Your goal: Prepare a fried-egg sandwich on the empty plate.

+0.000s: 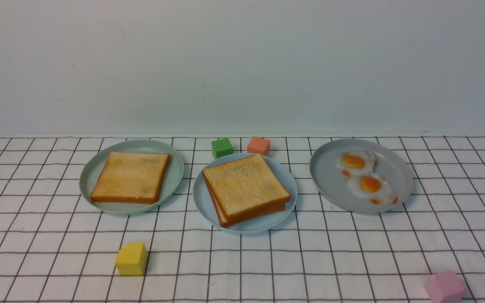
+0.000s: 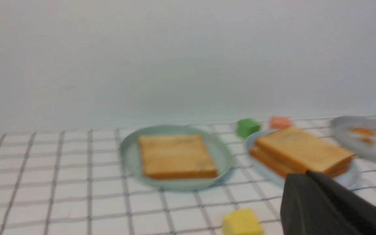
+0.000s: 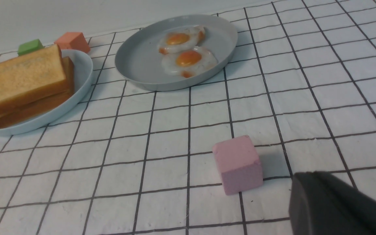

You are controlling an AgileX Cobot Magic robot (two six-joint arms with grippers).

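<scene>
Centrally, the round light-blue plastic plate bears the sandwich of square golden-brown toast, its upper slice skewed over the lower. The round grey plate with two white, orange-yolked fried eggs lies at its two o'clock. Left gripper and right gripper are closed, empty.

The smooth, plastic-looking blue plate has a soft sheen; the toast at its centre looks matt and rough.

The left pincer and right pincer look dark grey to black, smooth-sided and tapered, slightly blurred.
</scene>
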